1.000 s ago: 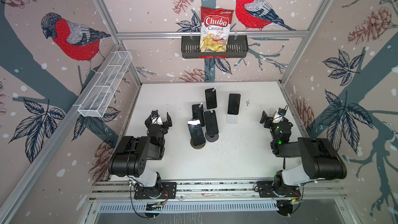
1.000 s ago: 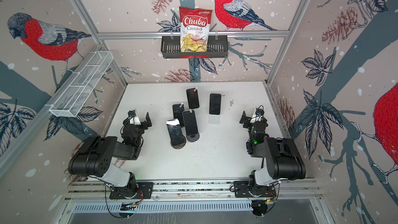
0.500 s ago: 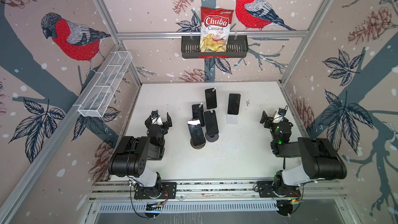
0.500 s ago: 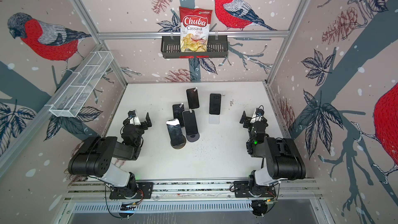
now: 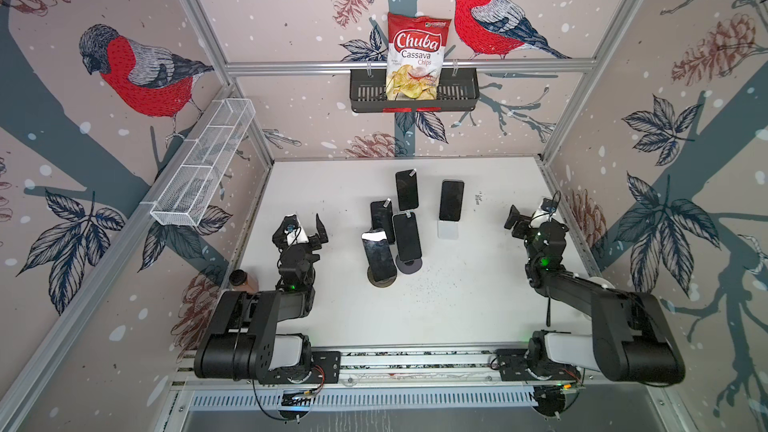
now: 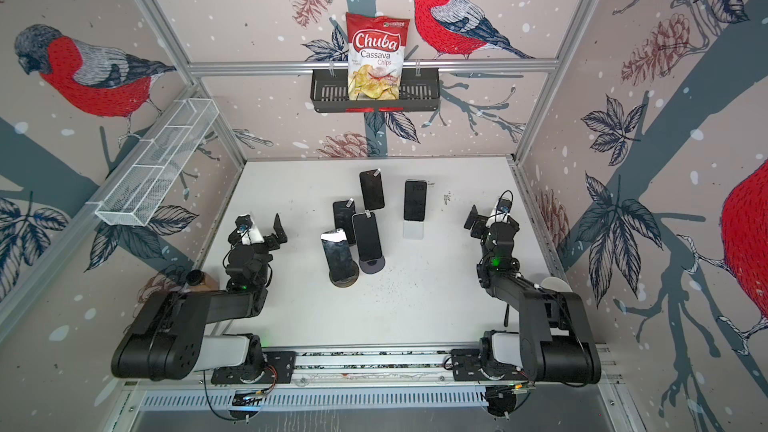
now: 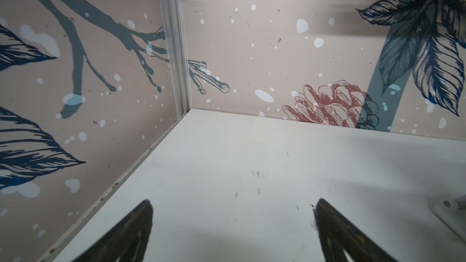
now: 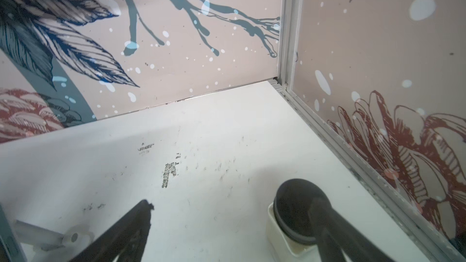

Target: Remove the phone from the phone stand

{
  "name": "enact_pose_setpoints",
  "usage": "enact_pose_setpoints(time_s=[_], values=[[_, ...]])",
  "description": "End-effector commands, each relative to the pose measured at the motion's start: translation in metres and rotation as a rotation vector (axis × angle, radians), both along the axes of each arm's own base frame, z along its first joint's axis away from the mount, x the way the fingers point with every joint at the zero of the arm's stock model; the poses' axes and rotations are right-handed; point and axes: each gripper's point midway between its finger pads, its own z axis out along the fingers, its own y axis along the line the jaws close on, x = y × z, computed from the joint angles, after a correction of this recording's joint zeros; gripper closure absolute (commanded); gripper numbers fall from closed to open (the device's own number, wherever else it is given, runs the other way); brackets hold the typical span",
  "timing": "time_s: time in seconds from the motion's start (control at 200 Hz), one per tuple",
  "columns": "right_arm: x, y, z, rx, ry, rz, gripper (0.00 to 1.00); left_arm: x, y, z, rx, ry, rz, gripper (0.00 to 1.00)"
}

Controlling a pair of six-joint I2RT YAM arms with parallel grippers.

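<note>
White table unchanged; phones sat between left gripper and right gripper, both spread wide, empty, arms folded.

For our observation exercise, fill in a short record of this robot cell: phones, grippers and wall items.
phones: five, propped on stands, clustered together
rightmost phone: on a white stand
left gripper: open, empty, clear of the phones
right gripper: open, empty, beside a black-lidded jar
back wall: chips bag in a black basket
left wall: wire basket
</note>
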Motion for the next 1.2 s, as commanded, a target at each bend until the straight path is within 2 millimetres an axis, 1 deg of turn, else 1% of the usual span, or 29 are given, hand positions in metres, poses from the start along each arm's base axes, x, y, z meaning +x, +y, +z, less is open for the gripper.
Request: enact_pose_setpoints(time_s=[0.0, 0.07, 0.15, 0.231, 0.281, 0.336, 0.426, 0.556, 0.626, 0.777, 0.917, 0.997, 1.118, 1.198], values=[[-0.004, -0.012, 0.009, 0.083, 0.001, -0.089, 0.01, 0.002, 0.006, -0.004, -0.073, 0.067, 0.044, 0.01], [-0.004, -0.016, 0.012, 0.106, 0.016, -0.122, 0.01, 0.004, 0.002, 0.003, -0.127, 0.083, 0.024, 0.01], [-0.003, -0.018, 0.017, 0.126, 0.036, -0.144, 0.01, 0.007, -0.004, 0.006, -0.197, 0.127, 0.005, 0.01], [-0.002, -0.017, 0.021, 0.146, 0.06, -0.142, 0.01, 0.01, -0.013, 0.007, -0.253, 0.182, -0.034, 0.01], [-0.001, -0.015, 0.024, 0.164, 0.072, -0.143, 0.01, 0.01, -0.019, 0.005, -0.282, 0.227, -0.053, 0.01], [-0.001, -0.015, 0.026, 0.186, 0.087, -0.147, 0.01, 0.01, -0.03, 0.006, -0.304, 0.26, -0.091, 0.01], [0.001, -0.01, 0.029, 0.218, 0.121, -0.138, 0.01, 0.007, -0.048, 0.007, -0.339, 0.299, -0.157, 0.01], [0.003, 0.008, 0.031, 0.231, 0.183, -0.09, 0.01, 0.0, -0.069, 0.014, -0.394, 0.325, -0.226, 0.01], [0.001, 0.021, 0.03, 0.22, 0.212, -0.062, 0.01, -0.004, -0.081, 0.018, -0.406, 0.345, -0.282, 0.01], [-0.003, 0.058, 0.03, 0.19, 0.269, 0.035, 0.01, -0.015, -0.09, 0.029, -0.418, 0.391, -0.326, 0.01], [-0.01, 0.106, 0.029, 0.195, 0.309, 0.193, 0.01, -0.027, -0.108, 0.043, -0.491, 0.362, -0.437, 0.02], [-0.015, 0.132, 0.033, 0.187, 0.313, 0.26, 0.01, -0.033, -0.12, 0.048, -0.536, 0.348, -0.508, 0.02], [-0.024, 0.165, 0.038, 0.182, 0.323, 0.34, 0.01, -0.041, -0.13, 0.058, -0.588, 0.315, -0.579, 0.02], [-0.029, 0.185, 0.039, 0.192, 0.338, 0.393, 0.01, -0.046, -0.132, 0.064, -0.609, 0.28, -0.601, 0.02]])
